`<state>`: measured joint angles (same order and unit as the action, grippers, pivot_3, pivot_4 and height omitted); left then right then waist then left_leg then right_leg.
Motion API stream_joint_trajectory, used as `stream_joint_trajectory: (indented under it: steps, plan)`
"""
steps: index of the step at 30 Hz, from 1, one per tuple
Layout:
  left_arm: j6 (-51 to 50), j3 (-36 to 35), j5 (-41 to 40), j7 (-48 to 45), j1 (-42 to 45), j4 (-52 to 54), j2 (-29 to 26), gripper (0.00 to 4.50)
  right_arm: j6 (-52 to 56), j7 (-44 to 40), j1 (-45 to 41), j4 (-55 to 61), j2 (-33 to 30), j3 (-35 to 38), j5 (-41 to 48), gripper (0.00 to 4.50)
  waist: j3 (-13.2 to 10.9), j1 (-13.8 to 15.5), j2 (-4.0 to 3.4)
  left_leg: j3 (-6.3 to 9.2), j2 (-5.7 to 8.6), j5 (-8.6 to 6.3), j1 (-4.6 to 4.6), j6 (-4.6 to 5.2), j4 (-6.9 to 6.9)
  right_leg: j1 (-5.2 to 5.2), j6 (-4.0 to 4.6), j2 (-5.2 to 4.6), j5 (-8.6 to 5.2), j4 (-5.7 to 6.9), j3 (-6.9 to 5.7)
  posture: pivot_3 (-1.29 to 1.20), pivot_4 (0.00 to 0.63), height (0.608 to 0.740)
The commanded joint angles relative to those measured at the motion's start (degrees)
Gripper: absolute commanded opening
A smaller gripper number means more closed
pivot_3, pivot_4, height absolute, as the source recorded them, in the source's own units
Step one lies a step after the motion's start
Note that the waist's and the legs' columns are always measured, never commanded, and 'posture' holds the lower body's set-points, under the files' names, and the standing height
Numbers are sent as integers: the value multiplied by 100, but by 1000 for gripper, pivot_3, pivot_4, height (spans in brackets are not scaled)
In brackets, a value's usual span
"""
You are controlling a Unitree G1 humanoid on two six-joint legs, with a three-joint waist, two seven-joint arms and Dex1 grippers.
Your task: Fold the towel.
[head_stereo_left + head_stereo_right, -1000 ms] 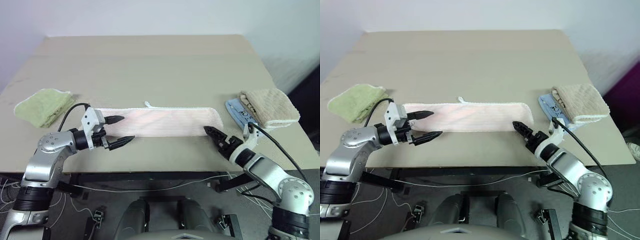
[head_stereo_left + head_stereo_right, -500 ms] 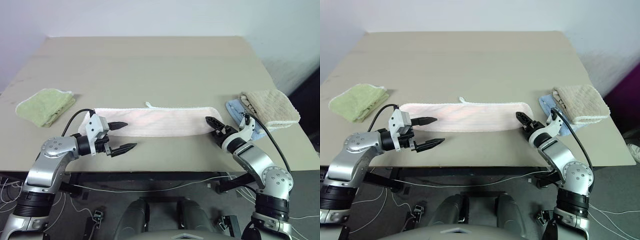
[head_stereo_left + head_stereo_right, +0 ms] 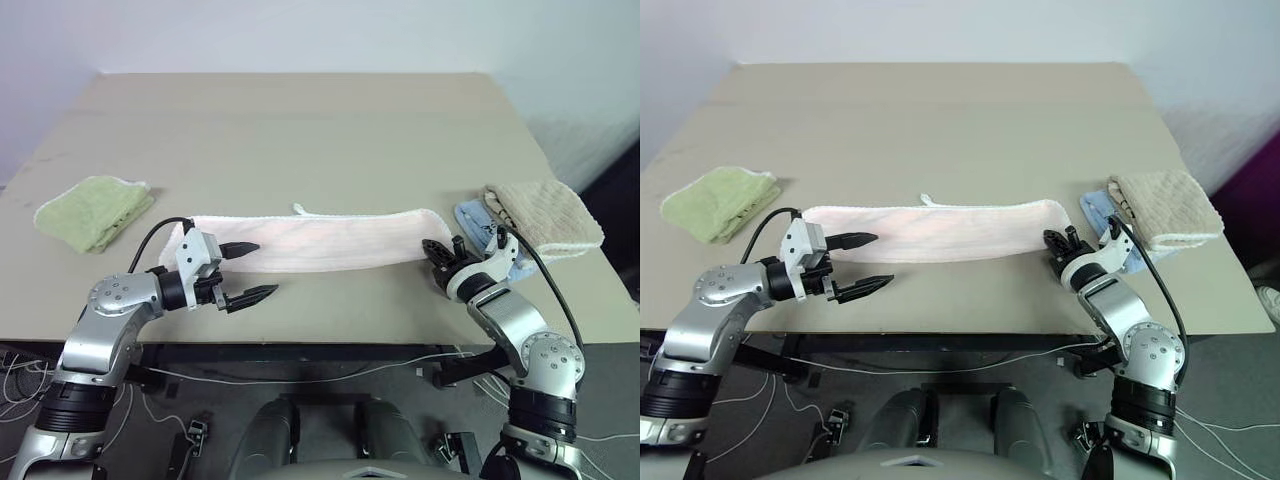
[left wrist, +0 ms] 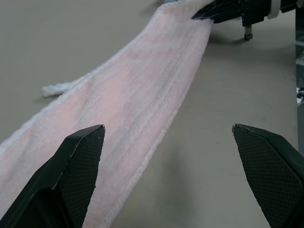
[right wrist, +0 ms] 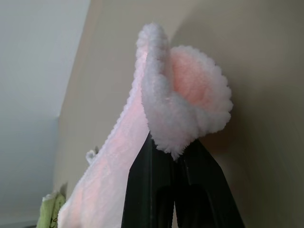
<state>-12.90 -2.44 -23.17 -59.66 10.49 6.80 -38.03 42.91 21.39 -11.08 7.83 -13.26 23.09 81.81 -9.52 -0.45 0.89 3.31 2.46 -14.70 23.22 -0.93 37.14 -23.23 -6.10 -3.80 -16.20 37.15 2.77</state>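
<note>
The towel (image 3: 320, 240), pale pink with white edging and a small loop tag (image 3: 296, 209), lies as a long narrow strip across the tan table (image 3: 300, 130). My right gripper (image 3: 437, 254) is shut on the towel's right end; in the right wrist view the pinched cloth (image 5: 183, 102) bunches above the closed fingers (image 5: 164, 190). My left gripper (image 3: 250, 270) stands open at the towel's left end, one finger over the cloth, the other over bare table in front of it. In the left wrist view the towel (image 4: 133, 104) runs away between the fingertips toward the right gripper (image 4: 223, 10).
A folded light green towel (image 3: 92, 210) lies at the table's left edge. At the right edge a folded beige waffle towel (image 3: 545, 215) rests on a blue cloth (image 3: 478, 222), close behind my right gripper. The table's front edge runs just below both grippers.
My right gripper moved forward onto the towel's right end and shut on it, lifting the corner slightly. The left gripper stayed open in place.
</note>
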Motion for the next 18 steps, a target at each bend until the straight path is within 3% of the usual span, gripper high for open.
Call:
stream_joint_trajectory:
  steps: [1, 7, 11, 18]
  plan:
    - [154, -43, 5, -13, 70, 40, 10, 4500, -43, -305, 49, 182, -598, 410, -153, 37, -3, 3, -5, 1, 1, 0, 2, 0, 0, -1, 0, 0, 0, -2, 0, 0, 150, 740]
    - [235, -29, 22, 5, 68, -7, 58, 4500, 426, -1605, 58, 325, -2083, 36, -989, 37, -7, -38, -20, -3, -2, 0, 7, 2, -2, -10, 0, 4, 0, -2, -2, 0, 150, 740]
    - [251, -2, 57, 24, 76, -25, 113, 4500, 518, -2311, -103, 455, -2602, -412, -1648, 37, -7, -49, -19, -4, -7, -1, 7, 3, -2, -10, 0, 9, -1, -3, -1, 0, 150, 740]
    - [260, -14, 60, 75, 10, 38, 165, 4500, 402, -3630, -762, 1237, -3339, -2062, -3371, 37, -9, -36, -20, -3, -8, -1, 10, 3, 1, -13, 0, 7, 0, -5, -2, 0, 150, 740]
